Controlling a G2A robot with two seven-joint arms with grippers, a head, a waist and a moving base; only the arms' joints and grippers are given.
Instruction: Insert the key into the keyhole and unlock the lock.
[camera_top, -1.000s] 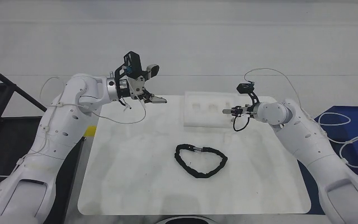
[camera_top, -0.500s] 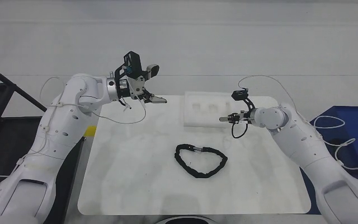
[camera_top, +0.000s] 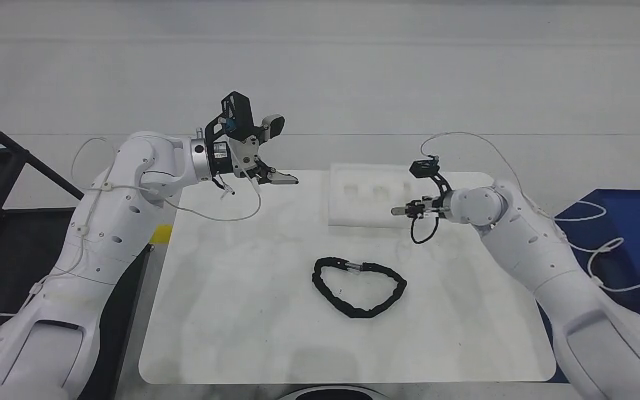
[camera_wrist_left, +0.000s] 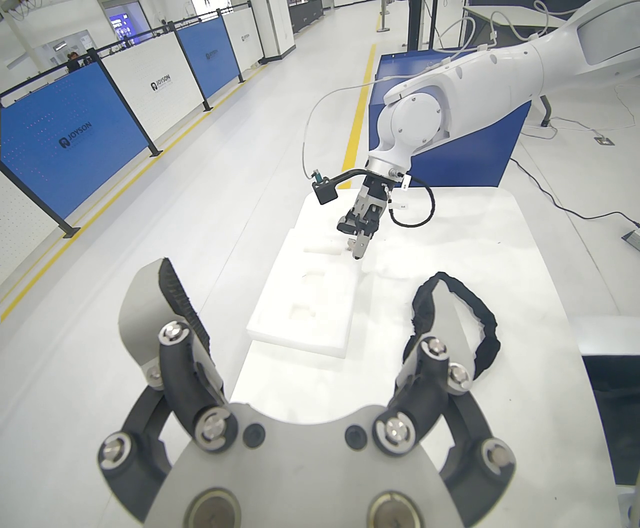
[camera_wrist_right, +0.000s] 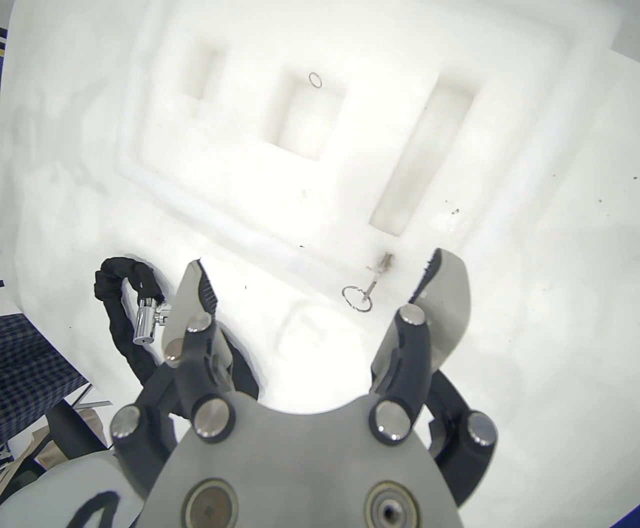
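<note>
Key pickup in hand. Right end effector (camera_top: 399, 211), released, hovers above key (camera_wrist_right: 372, 286) at foam block (camera_top: 350, 205) edge, frame centre-right. Next: lower, pinch key. Left end effector (camera_top: 285, 180) released.

Looks like a robotics lab hall, not a home. Beyond the left claw (camera_wrist_left: 300, 280) there's glossy white floor (camera_wrist_left: 280, 125) with a yellow lane line (camera_wrist_left: 357, 115), rows of blue partition panels (camera_wrist_left: 65, 130) and cables (camera_wrist_left: 575, 212) trailing across it.
</note>
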